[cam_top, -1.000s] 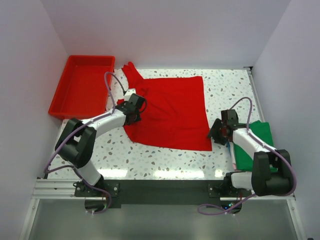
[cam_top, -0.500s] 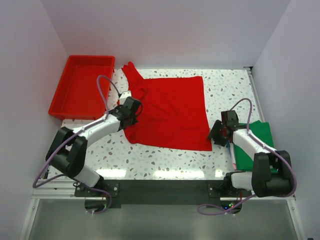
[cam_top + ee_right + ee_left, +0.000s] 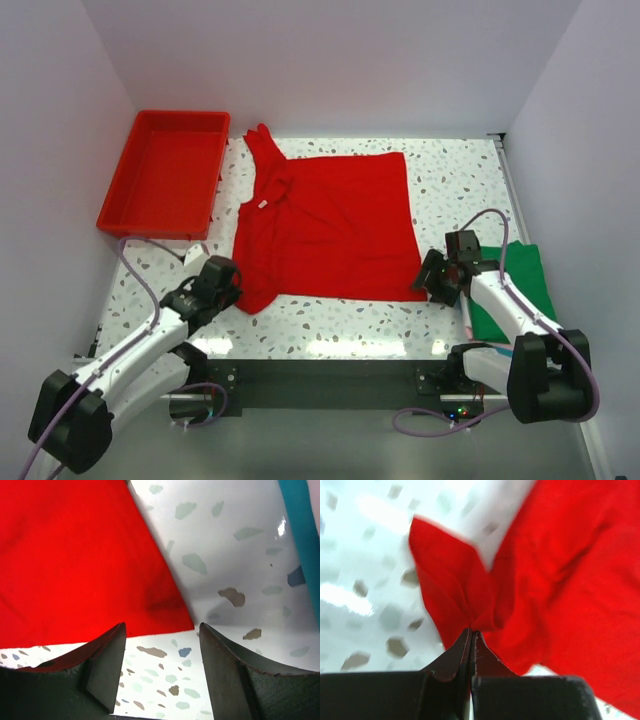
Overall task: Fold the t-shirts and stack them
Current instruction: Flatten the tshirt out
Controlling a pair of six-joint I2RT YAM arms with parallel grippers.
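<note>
A bright red t-shirt (image 3: 335, 225) lies spread flat on the speckled table, its small white neck label (image 3: 262, 203) facing up. My left gripper (image 3: 230, 292) sits at the shirt's near-left corner. In the left wrist view this left gripper (image 3: 471, 632) is shut, pinching a bunched fold of the red cloth (image 3: 470, 605). My right gripper (image 3: 431, 279) hovers at the shirt's near-right corner. From the right wrist, the right gripper (image 3: 161, 630) stands open over bare table, with the red corner (image 3: 177, 617) just beyond its fingertips. A folded green t-shirt (image 3: 520, 290) lies at the right.
A rigid red plastic tray (image 3: 165, 180) stands at the back left, with nothing inside. A teal cloth edge (image 3: 300, 540) shows beside the green shirt, close to the right gripper. White walls enclose the table on three sides.
The left gripper shut on the shirt's left side and pulled back toward the near-left edge, dragging that corner with it. The right gripper opened wider and shifted slightly nearer.
</note>
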